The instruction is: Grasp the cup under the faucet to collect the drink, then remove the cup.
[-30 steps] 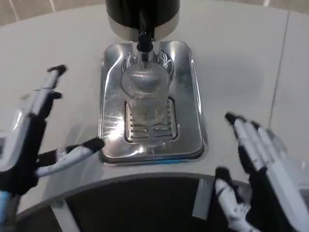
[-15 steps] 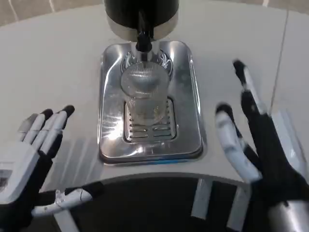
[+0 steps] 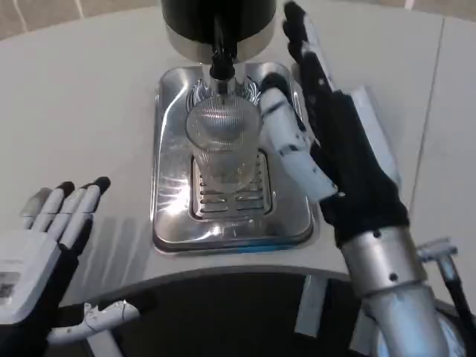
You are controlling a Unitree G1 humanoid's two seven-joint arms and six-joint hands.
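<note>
A clear ribbed cup [image 3: 222,145] stands on the grille of the shiny drip tray [image 3: 172,208], right under the black faucet [image 3: 221,63] of the dark dispenser [image 3: 216,18]. My right hand [image 3: 327,137] is open just to the cup's right, over the tray's right side, fingers stretched toward the dispenser and thumb close to the cup's rim. Whether the thumb touches the cup I cannot tell. My left hand [image 3: 41,253] hovers open at the lower left, well away from the tray.
The white table [image 3: 82,97] curves around the tray, with its front edge just below the tray and a dark gap beneath. A seam runs down the table at the far right.
My right hand has moved forward and left, from the table beside the tray to right next to the cup. My left hand has dropped slightly lower and back.
</note>
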